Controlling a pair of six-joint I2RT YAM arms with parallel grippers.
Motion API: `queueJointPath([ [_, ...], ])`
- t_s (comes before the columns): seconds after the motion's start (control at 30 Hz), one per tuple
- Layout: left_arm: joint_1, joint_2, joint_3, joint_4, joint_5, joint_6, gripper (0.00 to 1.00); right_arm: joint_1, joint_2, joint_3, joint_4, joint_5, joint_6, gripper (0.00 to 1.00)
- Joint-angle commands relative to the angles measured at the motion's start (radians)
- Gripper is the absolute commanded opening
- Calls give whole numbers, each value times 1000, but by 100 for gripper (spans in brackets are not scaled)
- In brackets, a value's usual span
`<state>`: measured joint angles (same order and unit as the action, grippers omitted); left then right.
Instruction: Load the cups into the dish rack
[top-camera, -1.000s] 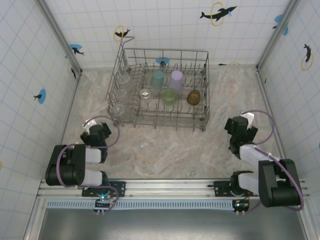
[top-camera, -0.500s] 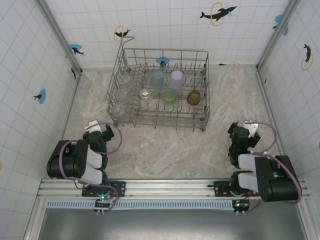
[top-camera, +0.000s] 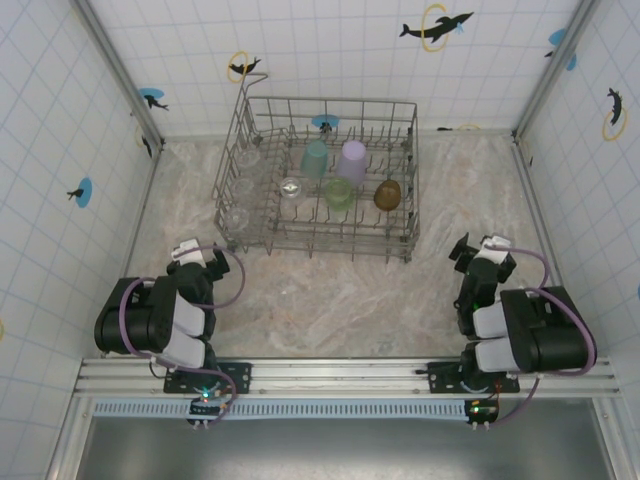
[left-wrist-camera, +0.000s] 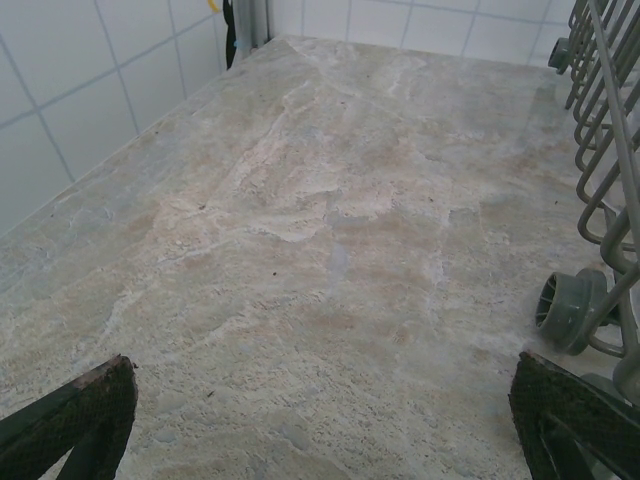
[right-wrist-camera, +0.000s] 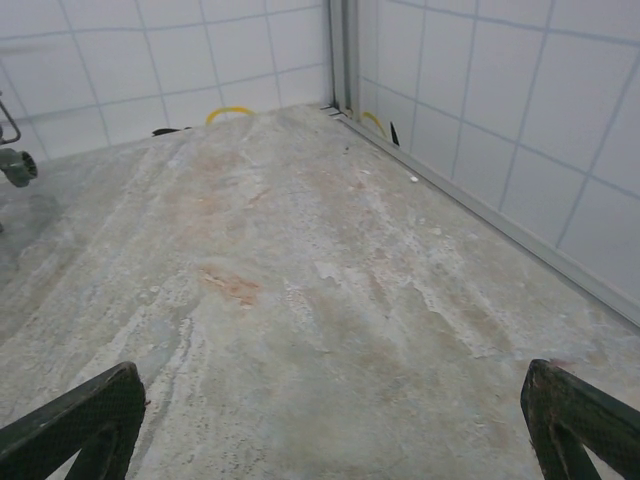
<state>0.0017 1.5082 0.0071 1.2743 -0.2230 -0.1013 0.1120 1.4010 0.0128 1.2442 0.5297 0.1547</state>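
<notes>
The grey wire dish rack (top-camera: 330, 101) stands at the back middle of the table. Inside it are a teal cup (top-camera: 315, 157), a lavender cup (top-camera: 351, 158), a light green cup (top-camera: 339, 192) and an amber-brown cup (top-camera: 387, 194). Clear cups (top-camera: 291, 187) sit in its left part. My left gripper (top-camera: 205, 262) is near the front left, open and empty, close to the rack's front left corner. Over bare stone, the left gripper (left-wrist-camera: 325, 420) has its fingers far apart. My right gripper (top-camera: 478, 255) is at the front right, also open, and the right gripper (right-wrist-camera: 330, 425) holds nothing.
The rack's corner wires (left-wrist-camera: 600, 150) and a wheel (left-wrist-camera: 565, 310) lie just right of the left gripper. Another rack wheel (right-wrist-camera: 15, 165) shows far left in the right wrist view. Tiled walls (top-camera: 60, 150) close in the table on three sides. A metal rail (top-camera: 330, 375) runs along the near edge.
Both arms have turned their grippers a little. The right gripper has kept its distance from the front edge. The cups and the rack have not moved.
</notes>
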Motion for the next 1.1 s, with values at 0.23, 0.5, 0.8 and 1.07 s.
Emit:
queueJointPath([
  [0.23,2,9,-24,45,13,14,98,32,63,-146,212,-130,-98,100],
  [0.5,3,9,-23,45,15,14,98,-76,124,-32,66,-338,-52,100],
  [0.8,2,9,-22,45,16,14,98,-41,115,-29,45,-241,-58,100],
  [1.07,2,9,-23,43,15,14,98,-43,113,-28,41,-246,-56,100],
])
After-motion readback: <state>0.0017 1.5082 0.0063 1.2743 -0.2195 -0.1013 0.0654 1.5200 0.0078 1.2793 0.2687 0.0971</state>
